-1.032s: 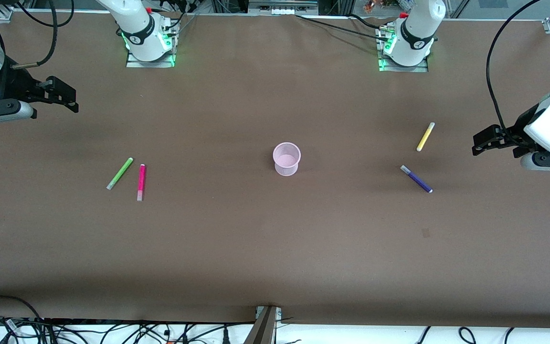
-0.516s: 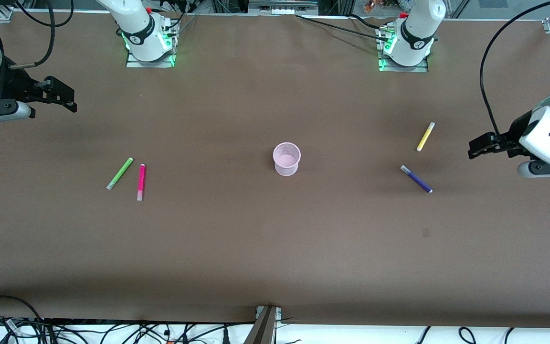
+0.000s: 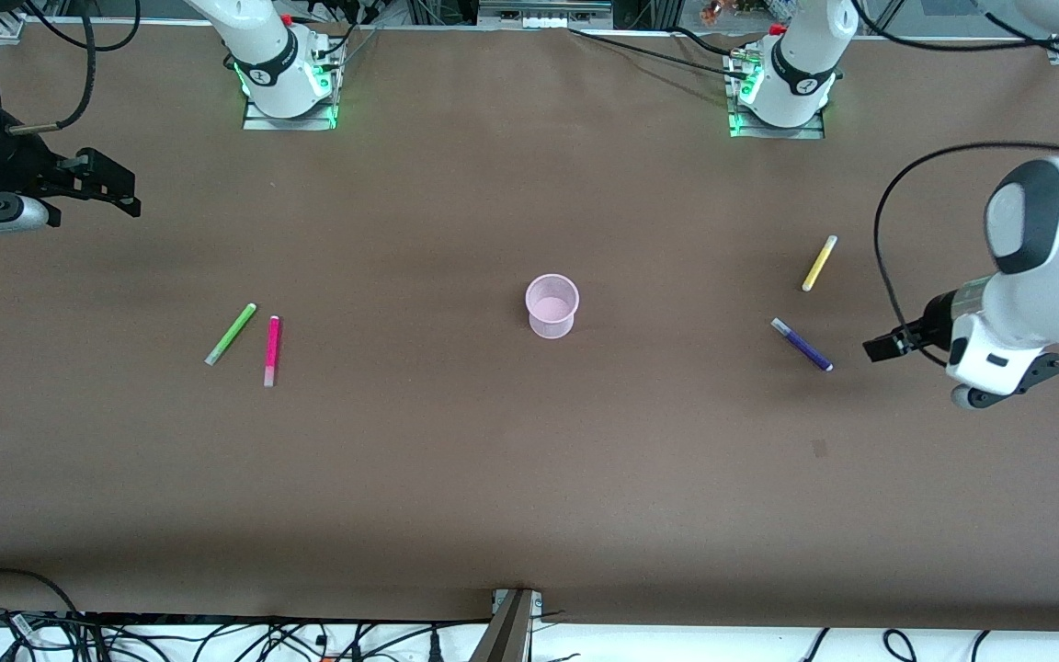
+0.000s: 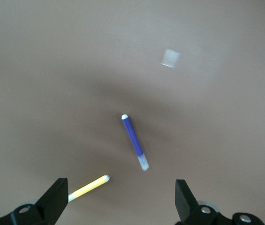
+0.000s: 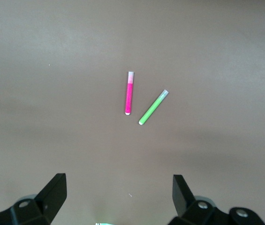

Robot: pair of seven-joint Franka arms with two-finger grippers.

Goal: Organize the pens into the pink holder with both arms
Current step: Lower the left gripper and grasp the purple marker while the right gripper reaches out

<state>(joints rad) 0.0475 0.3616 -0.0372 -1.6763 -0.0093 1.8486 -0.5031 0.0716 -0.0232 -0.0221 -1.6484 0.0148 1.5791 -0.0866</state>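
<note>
Since the earlier frame, left gripper [image 3: 881, 348] is swinging in beside purple pen [image 3: 802, 345], fingers spread wide, empty. Right gripper [image 3: 120, 188] is waiting, also wide, well apart from green pen [image 3: 231, 334]. Holder [image 3: 552, 305] is sitting mid-table. Risk: fingers nudging the slim pen and rolling it away.

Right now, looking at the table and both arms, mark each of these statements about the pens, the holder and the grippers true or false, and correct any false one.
1. The pink holder is empty. True.
2. The purple pen is nearer the front camera than the yellow pen. True.
3. The left gripper holds the purple pen. False: its jaws are open and the pen lies on the table.
4. The green pen and the magenta pen lie toward the left arm's end. False: they lie toward the right arm's end.
5. The right gripper is open and holds nothing. True.
</note>
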